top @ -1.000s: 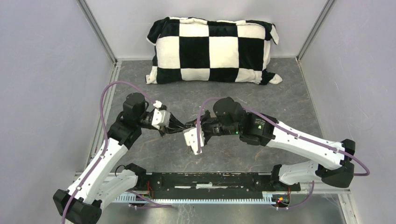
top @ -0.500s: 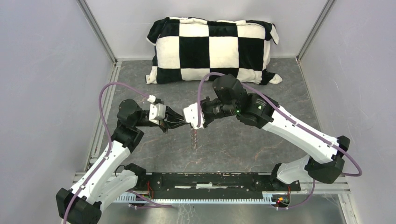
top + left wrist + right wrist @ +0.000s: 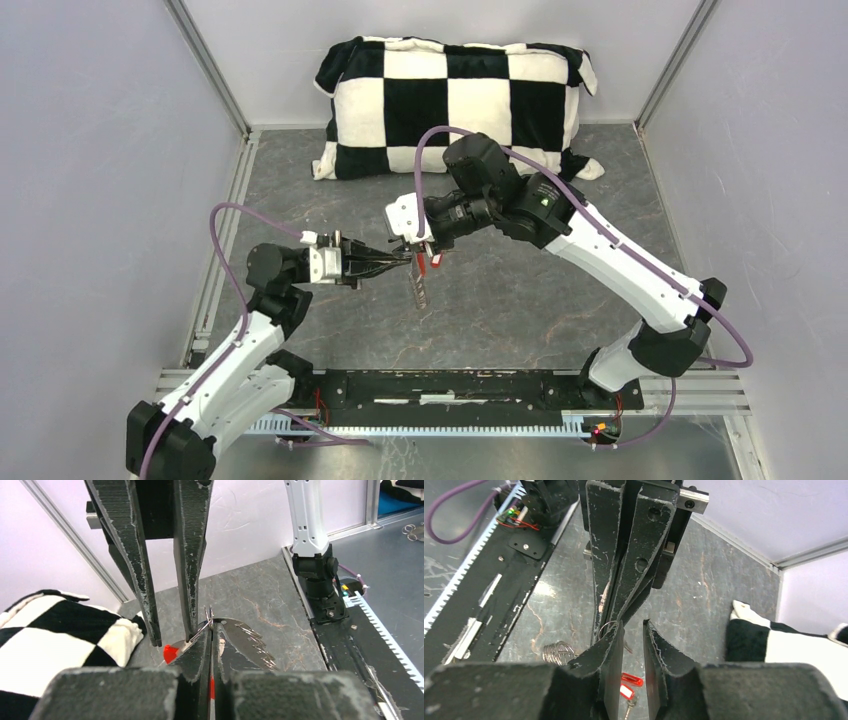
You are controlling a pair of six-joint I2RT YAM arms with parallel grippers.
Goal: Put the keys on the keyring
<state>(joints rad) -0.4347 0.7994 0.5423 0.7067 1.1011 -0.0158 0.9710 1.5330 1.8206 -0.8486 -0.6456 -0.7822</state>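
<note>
Right tool [image 3: 428, 257] shifted; keys [image 3: 421, 287] — just beneath.

checkered pillow [image 3: 455, 105] fills far edge, keys [image 3: 421, 285] dangle mid-table, open tabletop [image 3: 580, 320] toward right wall [image 3: 770, 200]

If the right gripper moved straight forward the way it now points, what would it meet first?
Probably the left gripper, shut on the keyring, which sits directly ahead of the right gripper and its open jaws. Depth is unclear, but they look very close.
</note>
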